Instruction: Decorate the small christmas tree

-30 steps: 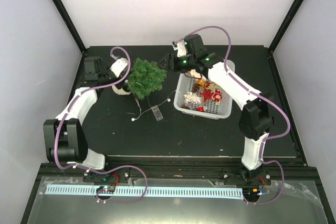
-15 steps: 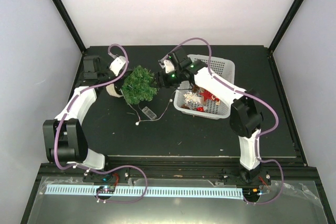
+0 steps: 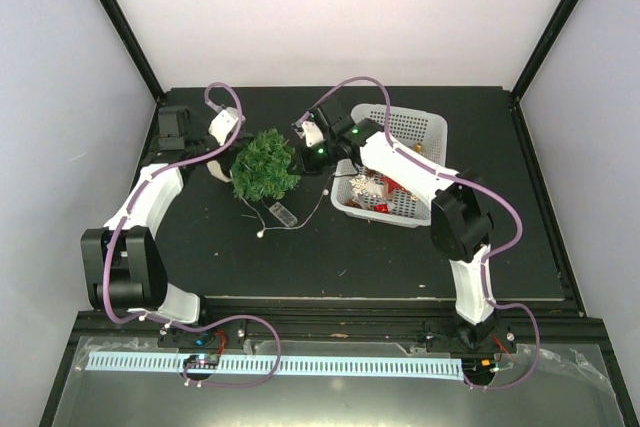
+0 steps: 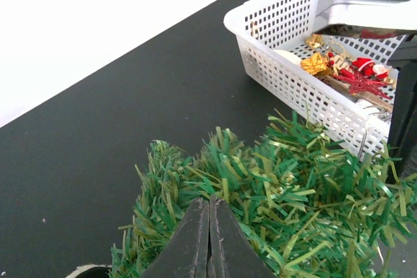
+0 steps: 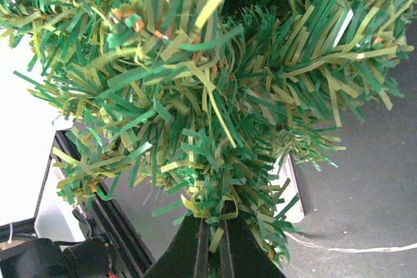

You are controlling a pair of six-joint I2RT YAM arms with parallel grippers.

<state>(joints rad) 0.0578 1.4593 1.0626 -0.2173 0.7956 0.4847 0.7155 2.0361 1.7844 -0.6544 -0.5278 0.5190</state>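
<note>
The small christmas tree lies tilted on the black table left of the white basket, its beige base pointing left. My right gripper reaches in from the basket side. In the right wrist view the right gripper is shut on a tuft of needles at the edge of the tree. My left gripper is at the base end. In the left wrist view the left gripper is shut, its tips against the needles of the tree, with nothing showing between them.
The white basket stands right of the tree, and its wall is close by. It holds several ornaments, red and gold. A clear battery box with a thin light wire lies just in front of the tree.
The right arm moved down and toward the front beside the tree, and its jaws closed on a tuft. The tree shifted a little to the left. The left gripper stayed shut.
</note>
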